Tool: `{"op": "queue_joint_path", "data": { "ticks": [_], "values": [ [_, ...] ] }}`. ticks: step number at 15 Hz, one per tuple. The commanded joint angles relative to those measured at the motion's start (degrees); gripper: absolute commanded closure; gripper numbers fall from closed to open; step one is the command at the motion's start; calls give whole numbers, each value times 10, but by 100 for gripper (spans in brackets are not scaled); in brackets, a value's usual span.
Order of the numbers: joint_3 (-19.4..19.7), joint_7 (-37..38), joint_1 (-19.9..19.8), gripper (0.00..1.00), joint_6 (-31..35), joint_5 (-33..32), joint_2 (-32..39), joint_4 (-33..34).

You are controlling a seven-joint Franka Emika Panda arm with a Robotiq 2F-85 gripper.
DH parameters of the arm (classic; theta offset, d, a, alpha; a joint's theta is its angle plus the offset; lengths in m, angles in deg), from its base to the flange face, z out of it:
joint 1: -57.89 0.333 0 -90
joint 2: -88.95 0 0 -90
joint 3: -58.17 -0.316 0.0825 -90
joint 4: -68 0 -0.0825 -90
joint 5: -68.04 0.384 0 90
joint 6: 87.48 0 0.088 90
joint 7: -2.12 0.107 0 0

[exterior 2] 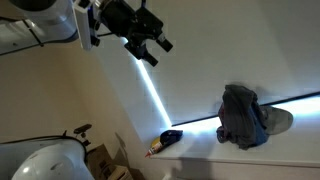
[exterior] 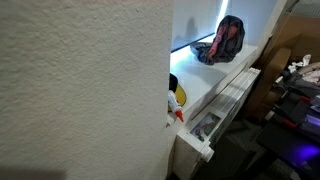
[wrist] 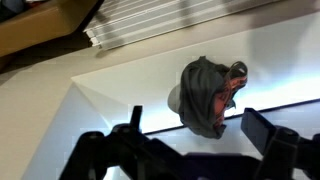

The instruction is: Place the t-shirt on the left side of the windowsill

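The t-shirt [wrist: 210, 95] is a crumpled dark grey bundle with red and patterned parts, lying on the white windowsill [wrist: 120, 95]. It shows in both exterior views [exterior: 222, 40] [exterior 2: 243, 115]. My gripper [wrist: 195, 130] is open and empty, hanging above the sill with the shirt between and beyond its fingers, apart from it. In an exterior view the gripper [exterior 2: 150, 45] is high in the air, well away from the shirt.
A tube with a red nozzle and a yellow and black object lie on the sill at the end away from the shirt. A white wall [exterior: 80, 90] blocks much of an exterior view. Slatted blinds or radiator fins [wrist: 150, 25] run along the sill edge.
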Motion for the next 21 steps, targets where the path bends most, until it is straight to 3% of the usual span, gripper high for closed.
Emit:
{"op": "queue_joint_path", "data": {
  "ticks": [1, 2, 3, 5, 10, 11, 12, 18, 21],
  "values": [
    [110, -107, -16, 0, 22, -4, 24, 58],
    [60, -65, -26, 0, 21, 9, 7, 24],
    [91, -92, -26, 0, 22, 9, 9, 38],
    [118, -111, -22, 0, 21, 8, 10, 51],
    [109, -111, -21, 0, 21, 8, 14, 52],
    [113, -115, -5, 0, 11, 26, 18, 67],
    [99, -125, 13, 0, -5, 34, 27, 78],
    [-70, -98, 66, 0, -18, 12, 37, 26],
    [-74, -148, 88, 0, -46, -4, 57, 21]
  ]
}}
